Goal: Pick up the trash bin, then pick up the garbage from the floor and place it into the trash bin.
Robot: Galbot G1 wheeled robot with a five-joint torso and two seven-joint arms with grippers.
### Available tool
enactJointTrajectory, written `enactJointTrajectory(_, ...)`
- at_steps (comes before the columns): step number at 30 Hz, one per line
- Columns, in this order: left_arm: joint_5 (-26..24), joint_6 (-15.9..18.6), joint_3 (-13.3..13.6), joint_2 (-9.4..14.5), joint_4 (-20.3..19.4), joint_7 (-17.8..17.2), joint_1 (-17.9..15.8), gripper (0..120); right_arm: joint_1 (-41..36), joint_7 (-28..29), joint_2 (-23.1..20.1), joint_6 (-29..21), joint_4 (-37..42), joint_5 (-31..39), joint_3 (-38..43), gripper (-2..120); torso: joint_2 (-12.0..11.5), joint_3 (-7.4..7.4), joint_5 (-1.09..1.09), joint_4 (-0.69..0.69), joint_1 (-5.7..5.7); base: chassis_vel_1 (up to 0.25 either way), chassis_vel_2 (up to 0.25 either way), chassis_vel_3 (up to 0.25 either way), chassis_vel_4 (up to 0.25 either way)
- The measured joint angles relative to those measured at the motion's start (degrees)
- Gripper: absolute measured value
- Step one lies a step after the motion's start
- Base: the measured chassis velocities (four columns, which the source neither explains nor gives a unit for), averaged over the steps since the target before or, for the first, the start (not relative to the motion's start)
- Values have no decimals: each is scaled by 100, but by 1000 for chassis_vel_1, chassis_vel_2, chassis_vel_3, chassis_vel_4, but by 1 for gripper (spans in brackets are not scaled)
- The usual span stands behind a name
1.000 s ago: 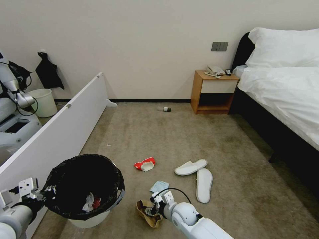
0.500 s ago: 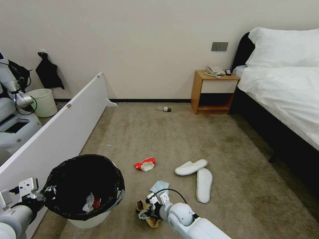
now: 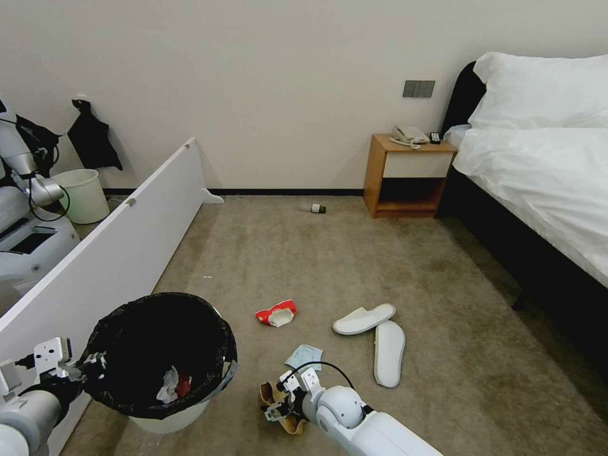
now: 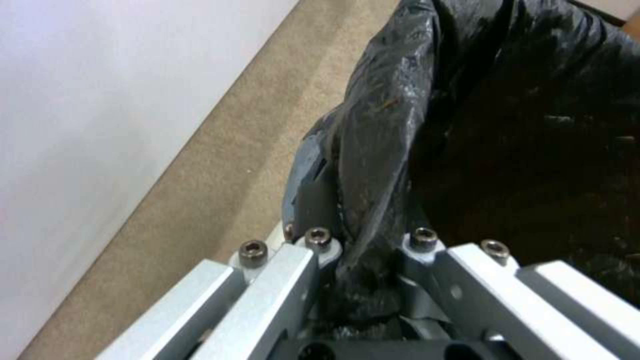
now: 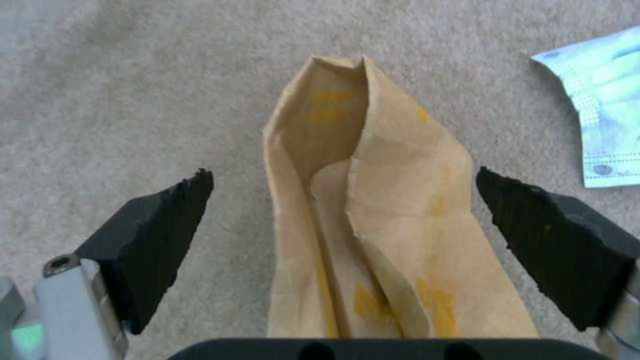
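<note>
— Brown paper, creased and folded into a long pouch: that's the scrap my right wrist camera has, lying flat on the short-pile carpet, a corner of the pale-blue mask just beside it.

— And your right gripper?

— Released. Black ribbed pads stand wide on either side of the scrap, not touching it. From the head I see that gripper low over the scrap, just beside the bin.

— The bin itself?

— Round, white, lined with a glossy black bag. My left gripper is clenched on the bag-covered rim; the head view adds tissue and something red inside. Near the bin lie a red packet and two slippers.
</note>
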Motion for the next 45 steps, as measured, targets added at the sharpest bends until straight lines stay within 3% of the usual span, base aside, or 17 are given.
enactJointTrajectory(40,52,0,-22,-56,-133,-12,38,4,253,-88,183,-22,-600,165,-427,100,0,0,0,0,0,0,0,0,0)
enactJointTrajectory(45,52,0,-24,-63,-137,-9,45,4,263,-127,191,-19,-648,167,-434,93,0,0,0,0,0,0,0,0,0)
